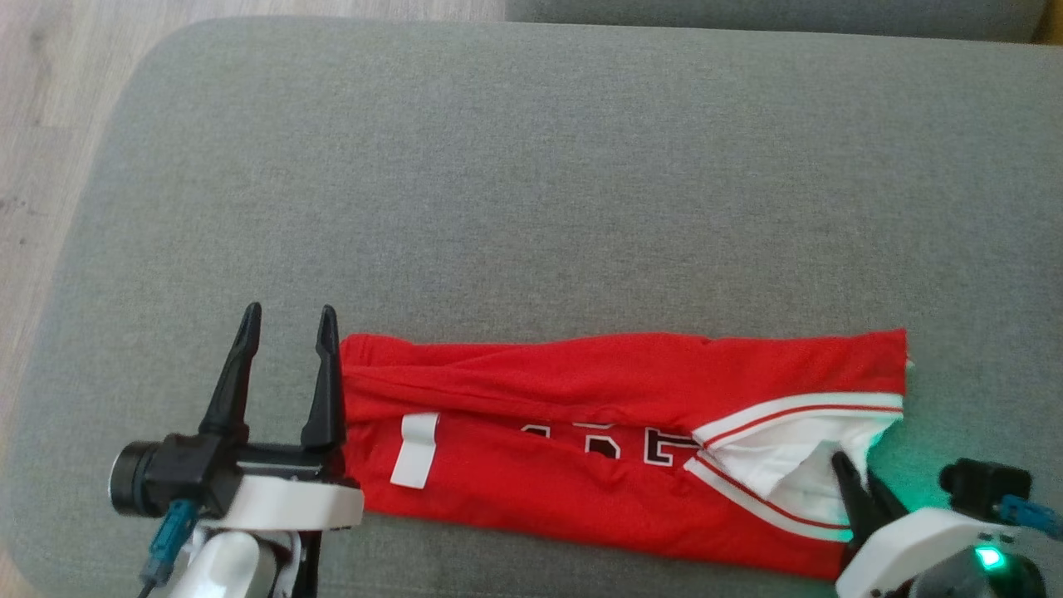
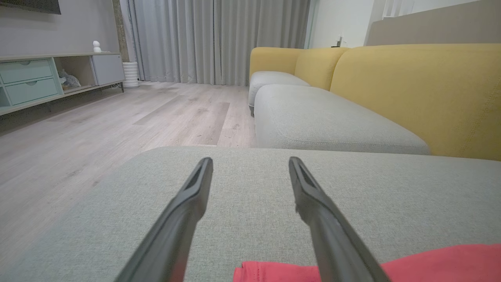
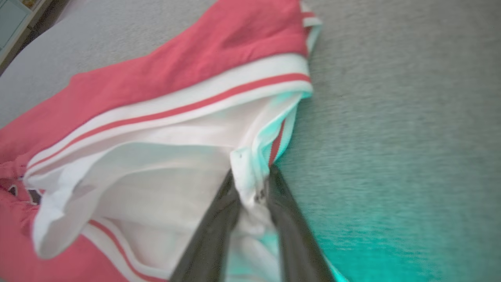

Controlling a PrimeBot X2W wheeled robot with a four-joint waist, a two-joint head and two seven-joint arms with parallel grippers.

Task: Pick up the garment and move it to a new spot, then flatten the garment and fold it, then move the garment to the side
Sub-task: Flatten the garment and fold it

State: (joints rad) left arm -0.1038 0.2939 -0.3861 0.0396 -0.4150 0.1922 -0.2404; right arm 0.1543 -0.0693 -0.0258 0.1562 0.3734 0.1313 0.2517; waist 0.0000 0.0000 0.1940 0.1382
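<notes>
The garment [image 1: 581, 390] is a red jersey with white and red trim, folded into a long band across the near side of the grey cushion [image 1: 531, 166]. My left gripper [image 1: 288, 320] stands open at the band's left end, its right finger against the red edge. From the left wrist, a strip of red garment [image 2: 274, 272] lies under the open left gripper [image 2: 250, 162]. My right gripper [image 1: 855, 477] is at the band's right end. In the right wrist view the right gripper [image 3: 252, 176] pinches a fold of white cloth of the garment [image 3: 176, 78].
The wooden floor [image 1: 50, 124] borders the cushion on the left. In the left wrist view a yellow sofa [image 2: 411, 86] with grey seats stands beyond the cushion, and a low cabinet [image 2: 31, 78] and curtains [image 2: 215, 39] line the far wall. Green light tints the cushion by my right wrist.
</notes>
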